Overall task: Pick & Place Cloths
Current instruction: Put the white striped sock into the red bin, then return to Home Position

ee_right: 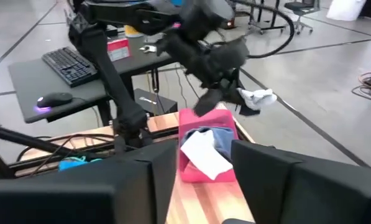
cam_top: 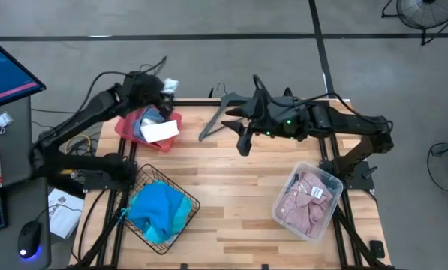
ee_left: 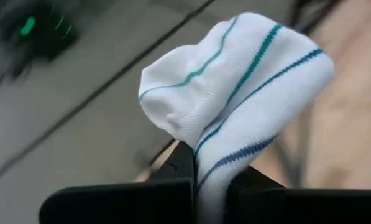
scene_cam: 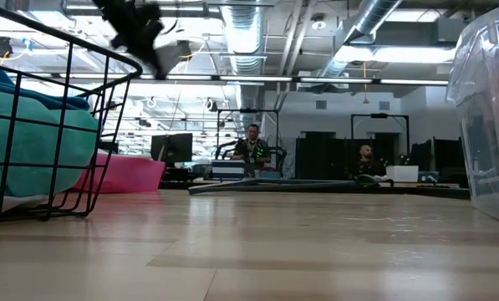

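My left gripper (cam_top: pixel 166 86) is raised over the far edge of the red tray (cam_top: pixel 126 126) and is shut on a white sock with teal and blue stripes (ee_left: pixel 235 87), which also shows in the right wrist view (ee_right: pixel 256 97). A blue-grey garment (ee_right: pixel 219 138) and a white piece (cam_top: pixel 160 132) lie in the tray. The turquoise cloth (cam_top: pixel 157 207) fills the wire basket (cam_top: pixel 190 202). The pale pink checked cloth (cam_top: pixel 305 196) sits in a clear bin (cam_top: pixel 330 180). My right gripper (cam_top: pixel 244 142) hovers open above mid-table, touching nothing. My left gripper pinches the white striped sock between its two fingers (ee_left: pixel 179 165), on a bunched fold (ee_left: pixel 213 171). The rounded end (ee_left: pixel 191 93) stands out past the fingertips. The sock is lifted clear above the tray.
A grey clothes hanger (cam_top: pixel 222 112) lies on the far middle of the table, beside my right arm. Bare wood spreads across the middle and near part of the table (cam_top: pixel 239 202). In the low view, people (scene_cam: pixel 253 146) sit in the room beyond.
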Action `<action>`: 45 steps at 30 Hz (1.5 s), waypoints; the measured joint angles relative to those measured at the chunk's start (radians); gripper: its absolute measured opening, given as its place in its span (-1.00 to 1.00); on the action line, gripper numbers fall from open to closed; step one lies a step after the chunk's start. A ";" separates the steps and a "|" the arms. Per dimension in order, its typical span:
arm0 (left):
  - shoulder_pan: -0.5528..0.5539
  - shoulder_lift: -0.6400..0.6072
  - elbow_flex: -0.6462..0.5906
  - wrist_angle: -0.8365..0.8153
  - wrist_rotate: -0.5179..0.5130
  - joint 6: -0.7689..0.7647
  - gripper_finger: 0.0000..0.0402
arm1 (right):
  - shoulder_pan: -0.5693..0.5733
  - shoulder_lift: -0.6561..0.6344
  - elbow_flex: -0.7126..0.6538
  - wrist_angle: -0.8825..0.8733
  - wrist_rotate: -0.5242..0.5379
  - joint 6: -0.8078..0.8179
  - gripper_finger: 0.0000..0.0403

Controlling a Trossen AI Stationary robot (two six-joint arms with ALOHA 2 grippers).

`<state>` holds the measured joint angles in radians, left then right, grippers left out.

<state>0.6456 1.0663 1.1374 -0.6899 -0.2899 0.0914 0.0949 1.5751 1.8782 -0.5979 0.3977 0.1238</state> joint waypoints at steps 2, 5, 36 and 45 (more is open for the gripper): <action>0.065 0.001 -0.011 -0.061 -0.019 -0.029 -1.00 | 0.001 -0.008 0.000 -0.005 0.000 0.000 -0.20; 0.145 0.001 -0.057 -0.138 -0.021 -0.130 -1.00 | 0.002 -0.016 0.000 -0.021 0.000 0.006 -0.12; 0.180 -0.156 -0.119 -0.023 0.619 -0.326 0.24 | 0.100 -0.168 0.044 -0.131 -0.011 -0.060 0.42; 0.118 -0.556 0.000 0.231 0.629 -0.286 -0.76 | 0.128 -0.543 -0.168 -0.118 0.004 -0.167 -0.16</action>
<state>0.7639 0.5101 1.1370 -0.4587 0.3393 -0.1945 0.2226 1.0326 1.7101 -0.7163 0.4017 -0.0436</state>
